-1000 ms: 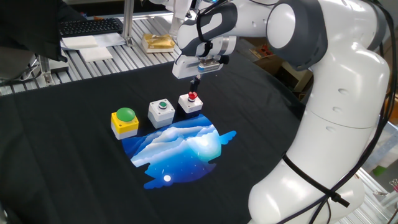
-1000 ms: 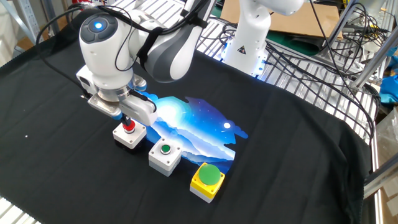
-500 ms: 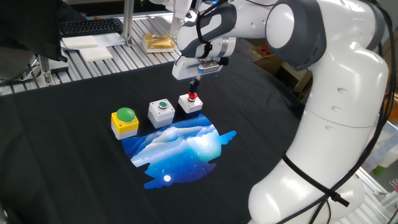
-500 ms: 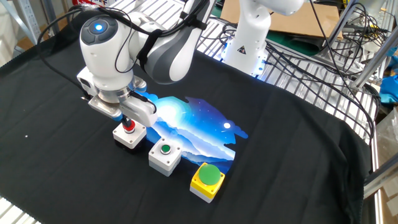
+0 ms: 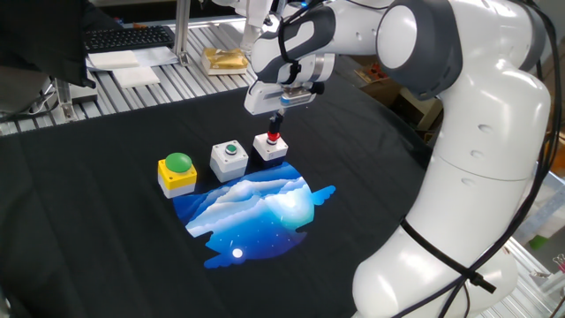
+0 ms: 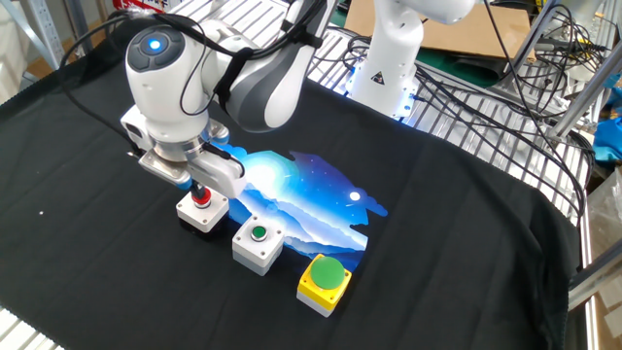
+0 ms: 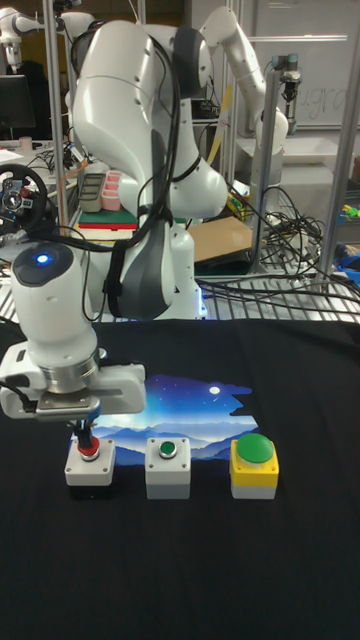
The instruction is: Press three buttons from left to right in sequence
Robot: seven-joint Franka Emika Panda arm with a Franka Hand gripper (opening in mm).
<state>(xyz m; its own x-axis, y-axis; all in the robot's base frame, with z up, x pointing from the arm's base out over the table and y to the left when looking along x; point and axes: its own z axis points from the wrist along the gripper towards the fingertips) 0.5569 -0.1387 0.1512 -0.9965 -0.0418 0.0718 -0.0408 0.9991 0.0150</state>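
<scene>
Three button boxes stand in a row on the black cloth. One is a yellow box with a big green dome (image 5: 177, 172) (image 6: 324, 282) (image 7: 254, 467). Beside it are a white box with a small green button (image 5: 230, 159) (image 6: 259, 245) (image 7: 167, 466) and a white box with a small red button (image 5: 270, 148) (image 6: 202, 212) (image 7: 89, 470). My gripper (image 5: 275, 131) (image 6: 197, 192) (image 7: 82, 440) points straight down over the red-button box. Its dark fingers are shut together into one stem, and the tips rest on the red cap.
A blue-and-white picture patch (image 5: 256, 208) lies on the cloth beside the row. The arm's white base (image 5: 459, 203) stands at one side of the table. A keyboard (image 5: 128, 37) and a yellow item (image 5: 225, 60) lie on the slatted bench beyond the cloth.
</scene>
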